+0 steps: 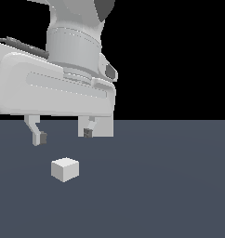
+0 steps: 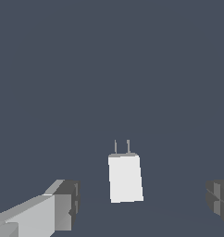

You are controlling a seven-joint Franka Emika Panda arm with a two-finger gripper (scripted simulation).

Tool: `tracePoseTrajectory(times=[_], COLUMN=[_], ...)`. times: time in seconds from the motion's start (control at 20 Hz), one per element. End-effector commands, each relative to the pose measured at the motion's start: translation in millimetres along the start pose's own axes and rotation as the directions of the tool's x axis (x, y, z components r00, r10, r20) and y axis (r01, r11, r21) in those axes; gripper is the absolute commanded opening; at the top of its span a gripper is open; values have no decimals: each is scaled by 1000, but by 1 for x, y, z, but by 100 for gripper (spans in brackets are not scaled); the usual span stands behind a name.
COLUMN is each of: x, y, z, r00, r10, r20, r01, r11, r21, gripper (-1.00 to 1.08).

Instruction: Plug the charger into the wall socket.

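Hovering above the dark grey-blue worktop (image 1: 170, 186), the claw (image 1: 63, 135) hangs from the white arm (image 1: 72, 42) with its two fingers spread wide and nothing between them. In the exterior view one finger (image 1: 36, 132) sits toward that view's left and the other (image 1: 89, 130) nearer the middle, each ending in a small dark pad; both are clear of the surface. The charger (image 1: 65, 168), a small plain white block, lies on the worktop below the claw and apart from it, roughly under the gap between the fingers. The wrist view shows the same block (image 2: 125, 178) as an upright white rectangle, slightly tilted, with two thin grey prongs (image 2: 121, 146) projecting from one end. The two fingertips (image 2: 63, 206) appear at the lower corners of that picture, one on each side of the charger, neither touching it. Nothing stands between the claw and the charger. The surface around the block is bare and uniform in both views, and behind it the exterior view gives a light grey upright panel and a black background (image 1: 179, 56). The wall socket is that panel, partly hidden by the claw, behind the charger and a little to its right in the exterior view.
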State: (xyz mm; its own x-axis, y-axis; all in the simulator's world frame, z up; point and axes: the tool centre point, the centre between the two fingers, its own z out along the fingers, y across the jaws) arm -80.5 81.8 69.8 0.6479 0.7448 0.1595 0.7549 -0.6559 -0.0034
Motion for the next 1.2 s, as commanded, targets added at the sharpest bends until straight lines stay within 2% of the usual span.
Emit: tracePoseTrajectory(times=[0.0,0.6,1.15], x=[-2,-5,-13], y=[-4,-7,-8], z=[3,11,53], r00=[1000,998,998], r10=[-30,-58,-61], r20=[-6,-9,-9], r01=[30,58,61], r11=[1000,998,998], r21=[3,6,6], gripper=[100,100,100])
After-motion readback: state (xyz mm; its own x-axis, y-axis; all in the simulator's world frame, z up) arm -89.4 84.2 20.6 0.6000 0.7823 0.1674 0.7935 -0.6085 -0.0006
